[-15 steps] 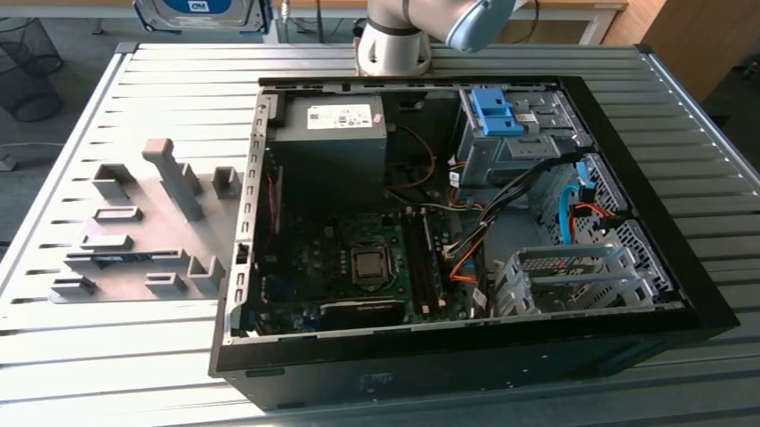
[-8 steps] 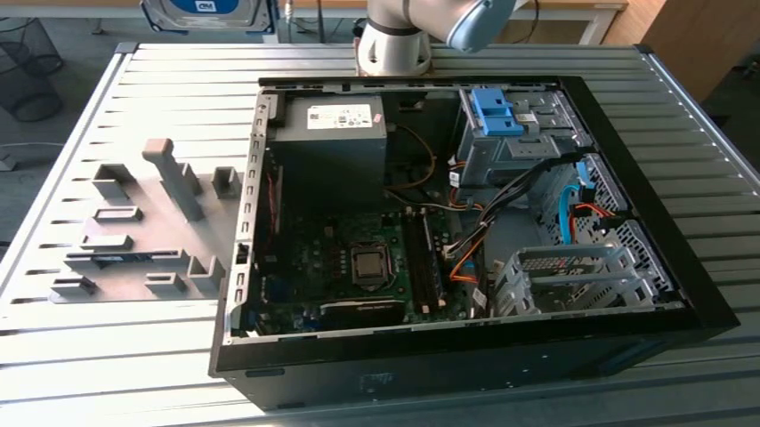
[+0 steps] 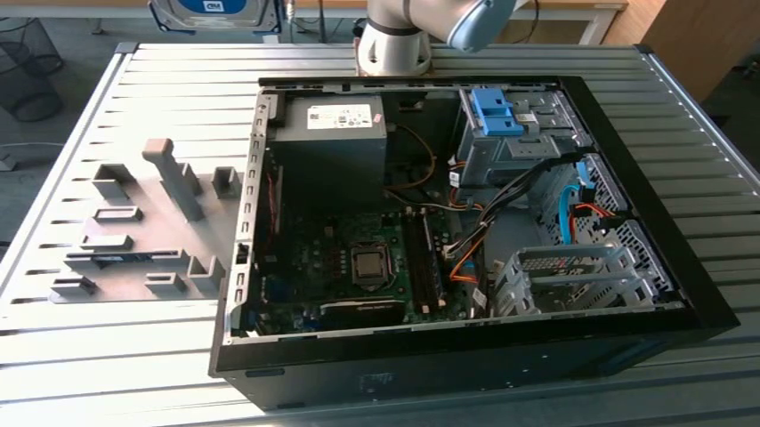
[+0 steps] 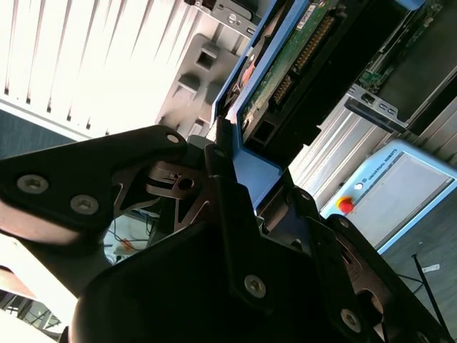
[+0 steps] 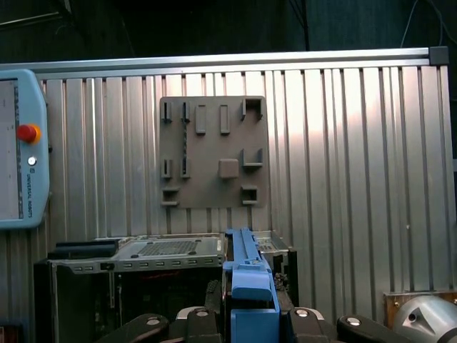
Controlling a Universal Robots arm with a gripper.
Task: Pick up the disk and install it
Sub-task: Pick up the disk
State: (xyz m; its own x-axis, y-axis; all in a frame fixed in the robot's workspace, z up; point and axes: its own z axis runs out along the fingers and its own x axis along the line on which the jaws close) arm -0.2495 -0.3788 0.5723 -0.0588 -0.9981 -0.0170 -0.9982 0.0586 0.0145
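Blue plastic frames the disk (image 4: 285,68), and the gripper (image 4: 258,175) pinches it by that frame. In the second wrist view one dark finger (image 4: 227,193) presses one side of the blue edge and its mate presses the other, with the drive's green board and connector row turned to the camera. In the first wrist view the same blue edge stands between the fingers, off the table (image 5: 357,143) and touching nothing but the gripper. The case (image 5: 136,250) is near it, the grey plate (image 5: 214,150) lies farther off flat on the table, and a pendant (image 5: 21,157) rests to one side. I judge the pick-up done and the carry to the case in hand; the install is not yet made. In the exterior view the case lies open on its side. One cage (image 3: 511,151) toward the far end holds a blue bracket (image 3: 493,111), and a bare metal cage (image 3: 570,276) sits toward the exterior view's right, nearer the camera. Which of them is meant for the disk I cannot tell. Cables (image 3: 561,209) run loose between the two. As I see it, the install calls for squaring the frame to the slot's rails, coming in clear of those cables, and pushing straight along the slot. The grip is on a narrow edge, so a skewed push could twist the disk between the fingers.
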